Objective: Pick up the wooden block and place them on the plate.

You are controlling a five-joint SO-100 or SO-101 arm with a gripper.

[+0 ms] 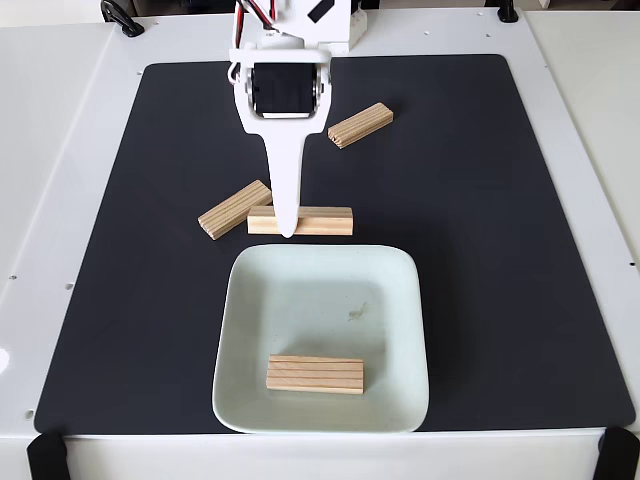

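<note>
Pincer [287, 228] holds the middle block [301, 221] above the mat, hiding part of its left half; only one white finger is plain. Left to right on the black mat [520, 250]: a slanted block [234, 209] to the left of the lifted one, then another [360, 125] toward the far edge. A fourth block [315, 374] lies in the plate [250, 300], by the near rim.

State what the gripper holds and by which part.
The gripper holds the middle wooden block a little left of its centre, above the mat.
</note>
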